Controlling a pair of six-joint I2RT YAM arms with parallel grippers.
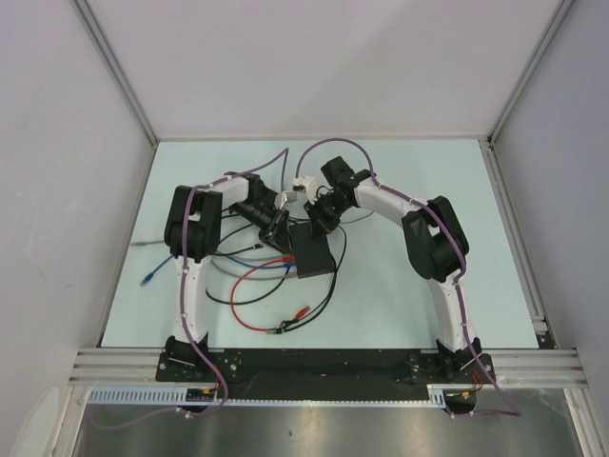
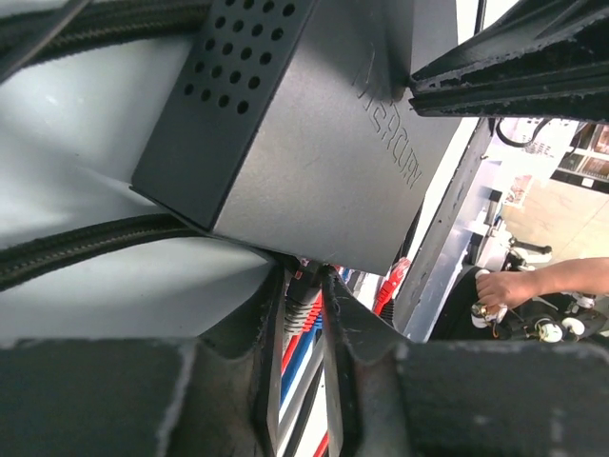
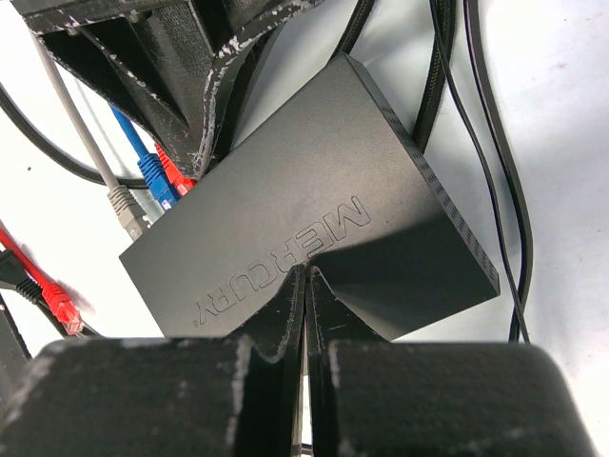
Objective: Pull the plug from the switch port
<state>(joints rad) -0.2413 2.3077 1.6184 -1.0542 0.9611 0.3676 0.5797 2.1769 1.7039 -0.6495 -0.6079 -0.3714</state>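
The switch (image 1: 312,252) lies flat near the middle of the table (image 1: 409,171), between the two arms, with its port edge facing left. Four plugs are seated side by side in that edge: a grey plug (image 3: 124,203), a blue plug, a red plug and a black plug, their cables running off to the left. A second red plug (image 3: 59,303) lies loose on the table, clear of the switch. The right gripper (image 3: 305,286) is fully closed and holds nothing; its joined fingertips bear down on the lettered top face of the switch, apparently to pin it in place. The left gripper (image 2: 303,319) is at the port edge, its fingers closed on the plug next to the red one, with red and blue cable visible between them. The pads are clamped on the black plug, as the left wrist view shows. The step in hand appears to be the grasp on the plug, and extraction is not yet done, as all four plugs sit in their ports. The next move calls for a firm hold on the black plug's body, probably with its latch tab depressed, then a straight pull to the left, in line with the port. The right gripper should hold its downward pressure so the switch does not slide with the pull.
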